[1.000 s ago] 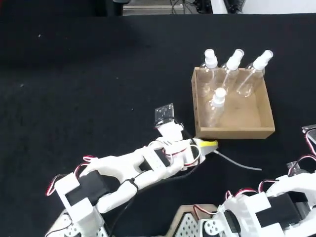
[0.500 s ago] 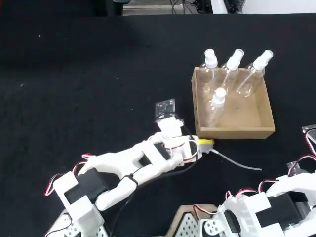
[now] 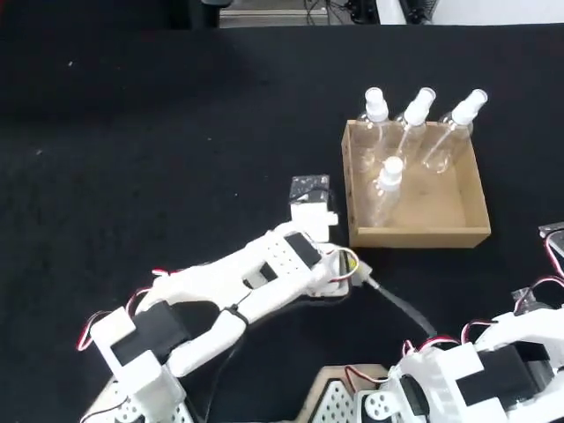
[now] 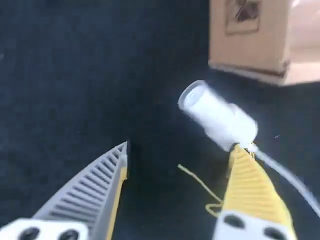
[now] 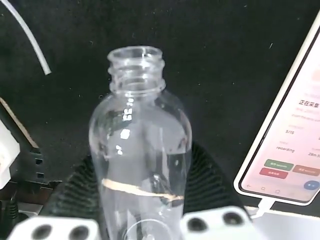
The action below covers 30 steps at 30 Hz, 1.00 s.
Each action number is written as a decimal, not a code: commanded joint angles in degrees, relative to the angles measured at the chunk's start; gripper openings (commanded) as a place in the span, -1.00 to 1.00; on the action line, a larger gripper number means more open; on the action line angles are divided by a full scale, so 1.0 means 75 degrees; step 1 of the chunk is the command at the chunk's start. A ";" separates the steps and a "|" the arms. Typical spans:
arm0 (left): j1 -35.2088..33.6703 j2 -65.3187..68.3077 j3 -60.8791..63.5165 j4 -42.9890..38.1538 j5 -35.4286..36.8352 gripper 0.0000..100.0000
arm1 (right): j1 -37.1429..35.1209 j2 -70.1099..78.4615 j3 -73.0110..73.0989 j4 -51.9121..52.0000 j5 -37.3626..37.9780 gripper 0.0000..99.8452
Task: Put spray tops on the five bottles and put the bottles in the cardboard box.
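A white spray top with a thin dip tube lies on the black table just in front of the cardboard box. My left gripper is open around it, and the top rests against the tip of the yellow finger. The same gripper sits by the box's near left corner. Several capped bottles stand in the box. My right gripper is shut on a clear bottle with a bare neck, held nearly level.
A phone with a lit screen stands close beside the held bottle, at the table's right edge. The right arm's body lies at the bottom right. Black cloth stretches left of the box.
My left arm swung so its wrist moved closer to the box. The spray top shifted slightly toward the table's front, and its tube swung from pointing right to pointing front-right.
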 commanded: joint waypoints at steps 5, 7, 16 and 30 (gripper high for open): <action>-0.0147 -0.0469 -0.0369 0.0340 -0.0246 -0.41 | 0.0094 -0.0100 -0.0287 0.0070 0.0047 -0.98; -0.0147 -0.0891 -0.0369 0.0340 -0.0258 -0.40 | 0.0094 -0.0100 -0.0287 0.0070 0.0047 -0.98; -0.0018 -0.1125 0.0076 -0.1711 0.0867 -0.40 | 0.0012 -0.0100 -0.0287 0.0070 0.0047 -0.98; 0.0346 0.0563 -0.0240 -0.1817 0.1500 -0.41 | 0.0070 -0.0088 -0.0264 -0.0152 0.0059 -0.98</action>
